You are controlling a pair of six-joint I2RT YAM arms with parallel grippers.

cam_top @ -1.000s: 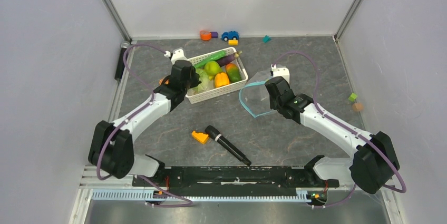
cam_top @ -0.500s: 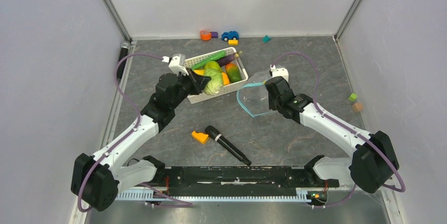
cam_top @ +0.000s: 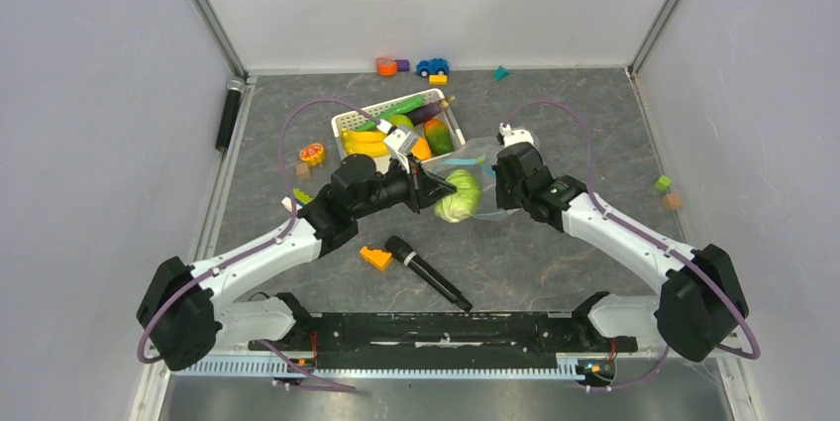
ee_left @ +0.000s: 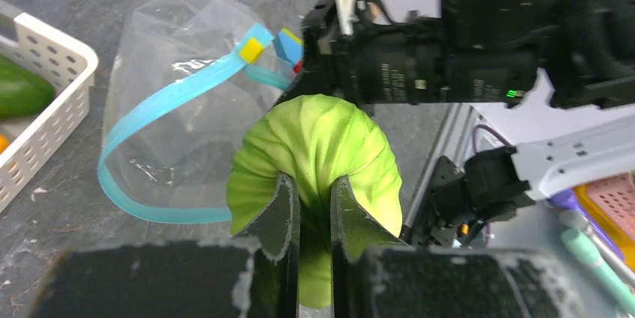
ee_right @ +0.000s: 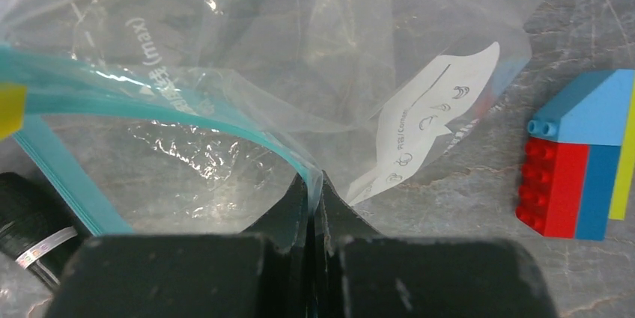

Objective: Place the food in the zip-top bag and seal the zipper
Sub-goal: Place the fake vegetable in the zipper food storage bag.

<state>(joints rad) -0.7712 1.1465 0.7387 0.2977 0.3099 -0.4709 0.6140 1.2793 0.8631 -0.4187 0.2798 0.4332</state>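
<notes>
My left gripper [cam_top: 436, 190] [ee_left: 314, 194] is shut on the green cabbage [cam_top: 459, 196] [ee_left: 318, 142] and holds it at the open mouth of the clear zip-top bag [cam_top: 477, 175] [ee_left: 176, 71]. My right gripper [cam_top: 501, 186] [ee_right: 314, 191] is shut on the bag's light-blue zipper [ee_right: 187, 112] [ee_left: 180, 93], holding the mouth up and open. The bag's white label [ee_right: 430, 112] shows in the right wrist view. Bananas [cam_top: 363, 143], pear [cam_top: 398, 124], cucumber [cam_top: 394, 108], eggplant [cam_top: 428, 107] and pepper [cam_top: 423, 147] lie in the white basket [cam_top: 349, 122].
A black microphone [cam_top: 428, 272] and an orange block [cam_top: 375, 258] lie near the front. Small toy blocks and a car [cam_top: 432, 66] sit by the back wall. A red-blue brick block [ee_right: 580, 157] lies right of the bag. More blocks [cam_top: 667, 191] are far right.
My left gripper lifted the cabbage out of the basket and carried it right to the bag's mouth. My right gripper kept hold of the zipper edge, the mouth shifting slightly.
</notes>
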